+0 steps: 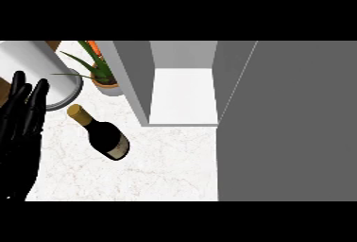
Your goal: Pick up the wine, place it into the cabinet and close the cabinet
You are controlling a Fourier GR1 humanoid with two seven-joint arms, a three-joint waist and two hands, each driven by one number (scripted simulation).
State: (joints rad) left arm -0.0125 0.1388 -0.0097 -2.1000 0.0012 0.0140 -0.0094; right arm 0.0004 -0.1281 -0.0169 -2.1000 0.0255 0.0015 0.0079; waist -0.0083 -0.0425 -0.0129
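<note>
Left hand [21,137]: at the far left edge, black, fingers straight and pointing up, lying close beside one another. It holds nothing and touches nothing that I can see. It rests just left of the wine, with a strip of bare surface between them.

Cylinder [42,66]: a big white one in the upper left corner, its rounded lower end just above the cork of the wine. The fingertips of the hand overlap its lower left side from where I stand.

Wine [105,137]: a dark bottle with a tan cork and a pale label near its base. It sits on the surface, left of the cabinet and below the cylinder and the plant. The cork points up and to the left, the base down and to the right. Whether it stands or lies I cannot tell from this steep angle. It is outside the cabinet and nothing grips it.

Plant [94,64]: long green leaves with some orange at the top, in a brown pot [108,85], between the cylinder and the cabinet's left wall, close against that wall.

Surface [153,165]: white, faintly marbled stone.

Cabinet [132,75]: grey walls, standing open, with a white floor inside.

Door [293,118]: a broad, plain grey panel filling the right side.
</note>
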